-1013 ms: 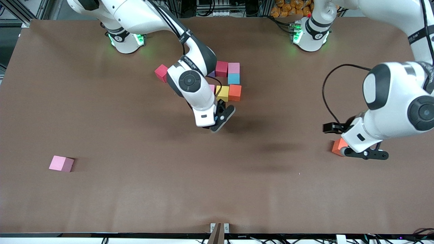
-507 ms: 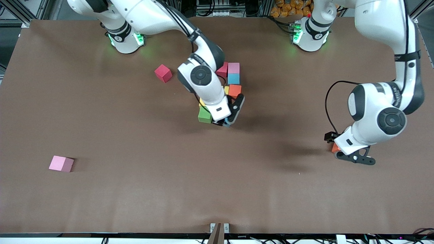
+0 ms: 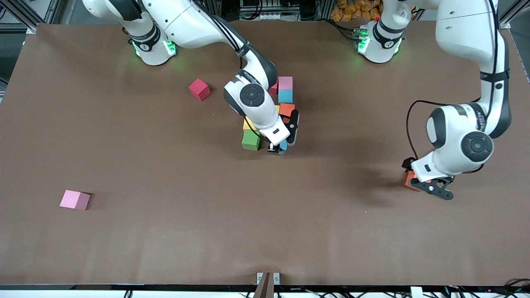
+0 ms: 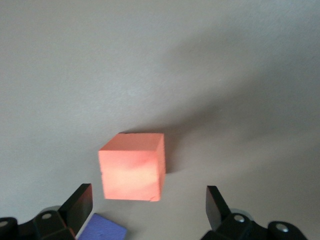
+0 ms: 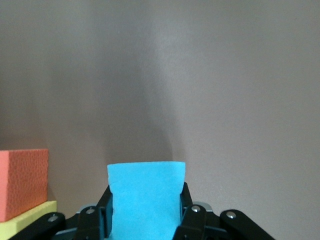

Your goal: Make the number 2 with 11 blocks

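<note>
My right gripper (image 3: 278,147) is shut on a light blue block (image 5: 146,197), low over the table at the near edge of the block cluster, beside the green block (image 3: 251,140). The cluster also holds yellow (image 3: 248,124), orange (image 3: 286,109), light blue (image 3: 285,96) and pink (image 3: 285,82) blocks; a red one (image 3: 273,88) is mostly hidden by the arm. Orange (image 5: 22,182) and yellow (image 5: 25,217) blocks show in the right wrist view. My left gripper (image 4: 147,210) hangs open over a lone orange block (image 4: 132,166), which lies partly between its fingers (image 4: 80,205).
A loose red block (image 3: 199,89) lies near the right arm's base. A loose pink block (image 3: 74,200) sits toward the right arm's end, nearer the front camera. A blue-purple shape (image 4: 107,229) shows beside one left finger.
The right arm has swung toward the cluster's near edge and lowered the light blue block, uncovering the green and yellow blocks. The left gripper has shifted and come down over the orange block.
</note>
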Available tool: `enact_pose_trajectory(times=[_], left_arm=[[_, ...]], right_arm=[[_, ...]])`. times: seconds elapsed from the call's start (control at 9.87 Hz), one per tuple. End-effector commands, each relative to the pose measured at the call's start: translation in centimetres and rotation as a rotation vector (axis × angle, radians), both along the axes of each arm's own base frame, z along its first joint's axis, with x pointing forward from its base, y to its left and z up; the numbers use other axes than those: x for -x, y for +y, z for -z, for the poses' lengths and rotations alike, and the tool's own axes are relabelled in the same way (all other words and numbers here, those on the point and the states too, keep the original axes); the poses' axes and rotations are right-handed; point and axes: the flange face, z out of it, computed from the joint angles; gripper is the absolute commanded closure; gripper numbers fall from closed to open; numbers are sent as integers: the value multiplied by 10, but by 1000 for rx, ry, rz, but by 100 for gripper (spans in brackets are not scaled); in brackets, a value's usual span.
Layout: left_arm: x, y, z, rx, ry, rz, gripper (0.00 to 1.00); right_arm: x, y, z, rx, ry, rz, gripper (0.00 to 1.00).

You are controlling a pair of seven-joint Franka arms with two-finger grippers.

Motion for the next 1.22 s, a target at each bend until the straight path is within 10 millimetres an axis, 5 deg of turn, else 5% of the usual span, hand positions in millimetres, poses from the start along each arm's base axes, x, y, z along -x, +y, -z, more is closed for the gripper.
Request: enact_pose_trajectory(times=[0.0, 0.61, 1.11], left_arm=[[0, 15, 9, -8, -12, 49, 0], [2, 33, 52, 71, 2, -66, 0], [1, 48, 61, 59, -19, -76, 0]], right_arm=[[12, -19, 15, -18, -17, -23, 79], [33, -39, 24, -61, -26, -5, 79], [27, -58, 21, -71, -37, -51, 79]])
